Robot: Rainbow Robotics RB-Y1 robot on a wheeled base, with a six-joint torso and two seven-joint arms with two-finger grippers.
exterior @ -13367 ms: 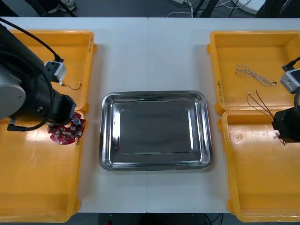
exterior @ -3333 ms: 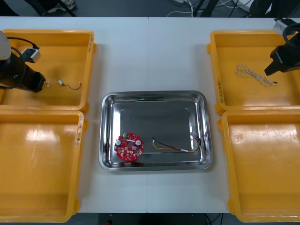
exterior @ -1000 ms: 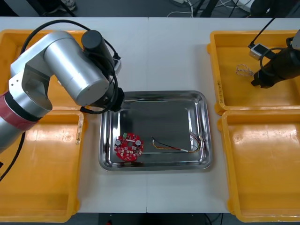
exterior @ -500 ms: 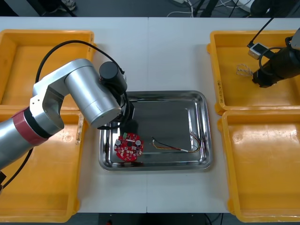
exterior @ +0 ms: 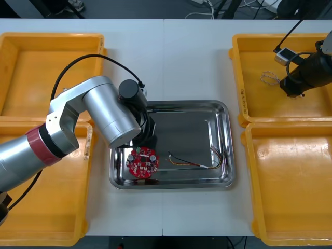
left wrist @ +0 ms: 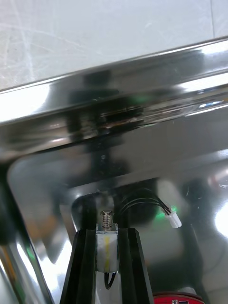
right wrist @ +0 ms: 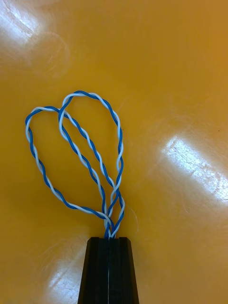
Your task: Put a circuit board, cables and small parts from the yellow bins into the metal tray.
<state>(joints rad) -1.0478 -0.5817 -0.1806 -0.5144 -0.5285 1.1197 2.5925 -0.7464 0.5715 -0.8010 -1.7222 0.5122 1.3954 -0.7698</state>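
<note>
Left gripper [left wrist: 107, 232] pinches small, metal-tipped solenoid with black wires, over shiny steel tray [left wrist: 156, 66]. Right gripper [right wrist: 109, 240] nips looped twisted blue-white cable [right wrist: 118, 142] in glossy yellow bin [right wrist: 171, 71].

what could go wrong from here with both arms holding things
1. The left gripper is shut on the small solenoid low over the metal tray, beside the red circuit board; released here, the solenoid may land on the board.
2. The right gripper pinches the bunched strands of the twisted blue and white cable; its loose loops might slip out or snag the yellow bin wall.

left tool [left wrist: 107, 233], right tool [right wrist: 109, 240]: both clamped
</note>
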